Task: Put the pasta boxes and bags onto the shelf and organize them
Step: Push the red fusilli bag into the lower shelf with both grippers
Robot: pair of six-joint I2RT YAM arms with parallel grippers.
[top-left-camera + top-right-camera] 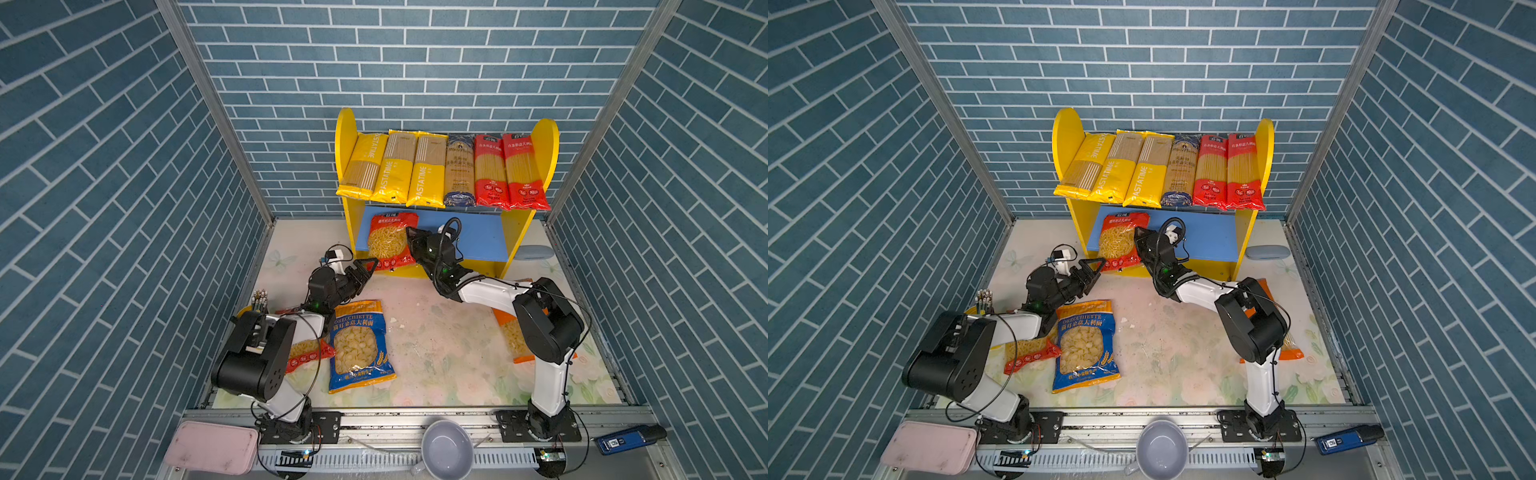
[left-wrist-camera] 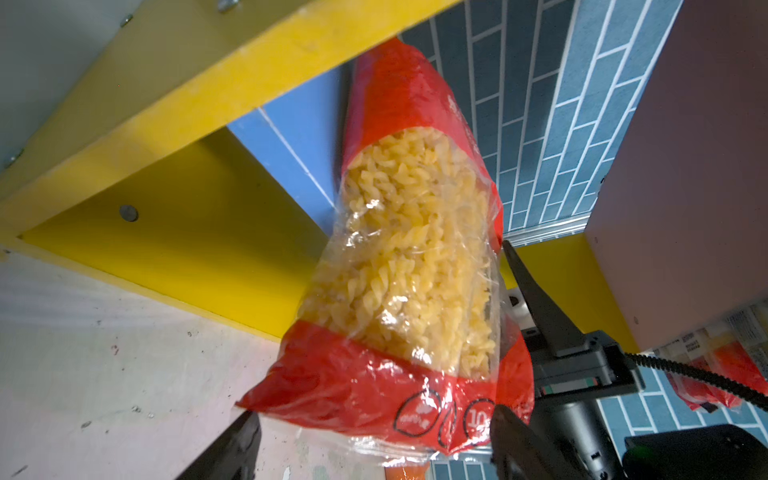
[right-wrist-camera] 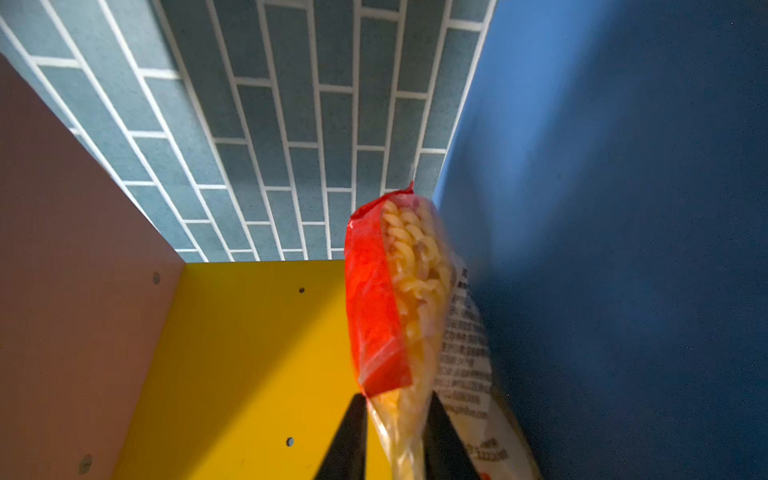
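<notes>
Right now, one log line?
red bag: on lower board | right gripper: pinching its edge | left gripper: open nearby | blue bag: on table

Blue-grey brick-pattern walls point(image 1: 415, 62) enclose floral-print tabletop point(image 1: 449, 357) on three sides; aluminium posts point(image 1: 218, 112) at its far corners; metal rail point(image 1: 415, 417) along its near edge.

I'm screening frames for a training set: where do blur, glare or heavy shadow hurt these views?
Right wrist view: the red fusilli bag is soft close to the lens, and the blue board sinks into heavy shadow. Left wrist view: that bag is sharp, but white glare speckles its clear plastic. Both top views: evenly lit, the brick walls splayed by the wide lens.
</notes>
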